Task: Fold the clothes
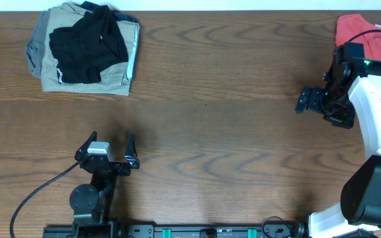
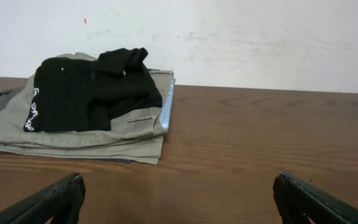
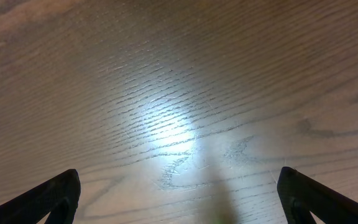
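Ahead of the open left fingers (image 2: 58, 198), pinch only the clothes (image 2: 86, 93) (right fingers (image 3: 55, 196) gape too), sparing the khaki garment (image 2: 73, 140) beneath.

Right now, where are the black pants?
Overhead, the black pants lie at the far left corner of the table, bunched atop the folded khaki garment.

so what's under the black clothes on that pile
The black clothes lie bunched on a folded khaki garment, which rests on the table. A grey fabric edge pokes out beneath the khaki on one side. The rest of that grey piece is covered.
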Motion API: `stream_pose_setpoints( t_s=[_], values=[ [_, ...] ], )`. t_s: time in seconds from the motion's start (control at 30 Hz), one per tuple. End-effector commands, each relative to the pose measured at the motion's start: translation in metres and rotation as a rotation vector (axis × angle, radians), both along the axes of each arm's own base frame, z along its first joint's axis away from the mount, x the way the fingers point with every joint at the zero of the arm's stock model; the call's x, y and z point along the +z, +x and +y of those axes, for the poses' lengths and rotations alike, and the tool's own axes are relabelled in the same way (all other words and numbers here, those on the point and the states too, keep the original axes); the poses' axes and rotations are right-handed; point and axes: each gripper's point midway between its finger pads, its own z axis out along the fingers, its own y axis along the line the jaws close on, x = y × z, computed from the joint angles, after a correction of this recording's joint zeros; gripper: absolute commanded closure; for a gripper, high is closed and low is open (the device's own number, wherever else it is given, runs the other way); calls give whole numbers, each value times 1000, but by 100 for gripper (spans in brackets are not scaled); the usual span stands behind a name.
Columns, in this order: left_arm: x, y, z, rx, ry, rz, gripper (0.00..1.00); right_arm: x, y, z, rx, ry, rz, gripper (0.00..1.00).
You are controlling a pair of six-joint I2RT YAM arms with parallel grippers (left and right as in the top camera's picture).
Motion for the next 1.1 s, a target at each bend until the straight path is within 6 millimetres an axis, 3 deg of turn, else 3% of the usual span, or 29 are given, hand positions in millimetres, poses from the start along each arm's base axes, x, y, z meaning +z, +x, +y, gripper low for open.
stream_pose_setpoints(
  t_s=[0.0,0.7,0.87,1.07],
  values=[
    [-14,-1,0,-4,11,49,2,2,1,-1,13,-7,-5,1],
    [-14,-1,0,-3,11,49,2,5,1,5,29,-8,-16,1],
    [-14,-1,0,-4,11,49,2,20,3,26,97,-13,-67,1],
    [-14,-1,0,-3,11,49,2,68,-5,74,247,-12,-229,1]
  ],
)
